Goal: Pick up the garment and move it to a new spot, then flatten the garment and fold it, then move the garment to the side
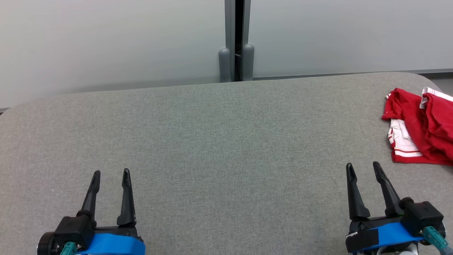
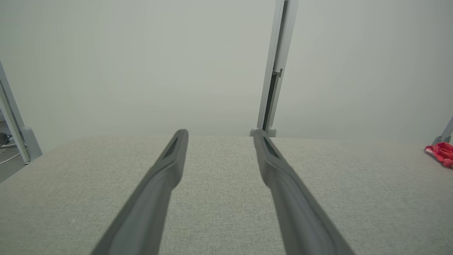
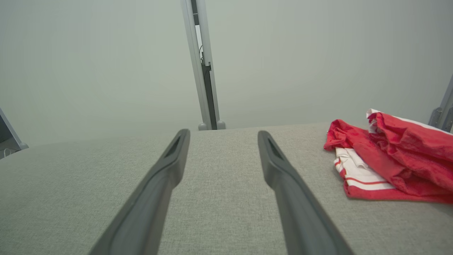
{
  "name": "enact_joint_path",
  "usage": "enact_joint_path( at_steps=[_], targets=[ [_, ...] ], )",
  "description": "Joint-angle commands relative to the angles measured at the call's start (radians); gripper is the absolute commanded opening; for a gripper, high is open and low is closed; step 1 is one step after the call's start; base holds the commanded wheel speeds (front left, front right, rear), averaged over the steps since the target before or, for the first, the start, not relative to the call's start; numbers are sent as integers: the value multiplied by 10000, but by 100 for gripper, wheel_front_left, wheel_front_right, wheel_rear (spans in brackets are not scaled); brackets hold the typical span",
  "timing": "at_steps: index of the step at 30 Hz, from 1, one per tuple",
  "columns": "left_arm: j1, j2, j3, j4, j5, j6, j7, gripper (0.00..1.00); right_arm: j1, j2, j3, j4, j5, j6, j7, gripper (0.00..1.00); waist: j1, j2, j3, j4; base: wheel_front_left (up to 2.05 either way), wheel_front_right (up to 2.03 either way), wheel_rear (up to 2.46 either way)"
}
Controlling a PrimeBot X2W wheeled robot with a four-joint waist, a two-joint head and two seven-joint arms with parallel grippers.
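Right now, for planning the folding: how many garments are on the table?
1: a crumpled red garment with white trim at the right edge of the table, ahead of the right hand. It runs out of frame, so a second piece may be hidden.

Table was topped in grey woven cloth, smooth and flat, its far corners rounded. One garment lay directly on it, at the far right, near the rounded corner. Garment was red, with white trim carrying thin red stripes. It lay crumpled in a loose heap, not spread: red folds bunched on top, a white striped part sticking out flat on the cloth at its near left side. Head view cut off its right part.
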Motion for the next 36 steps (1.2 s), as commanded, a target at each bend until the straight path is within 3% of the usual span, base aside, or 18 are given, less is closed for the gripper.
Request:
enact_joint_path(
  at_steps=[1, 6, 36],
  targets=[
    [5, 0, 1, -10, -5, -7, 1, 0, 0, 3, 0, 1, 1, 0, 0, 0, 0, 0, 0, 0, 0, 0, 0],
    [156, -59, 22, 427, -130, -3, 46, 0, 77, 17, 14, 388, 157, 0, 36, 0, 2, 0, -5, 5, 0, 0, 0],
    [-61, -24, 602, 546, -5362, -540, 1409, 0, -226, 124, -381, 541, 5512, -1, 1384, 0, 1, 0, -135, 113, 0, 0, 0]
  ],
)
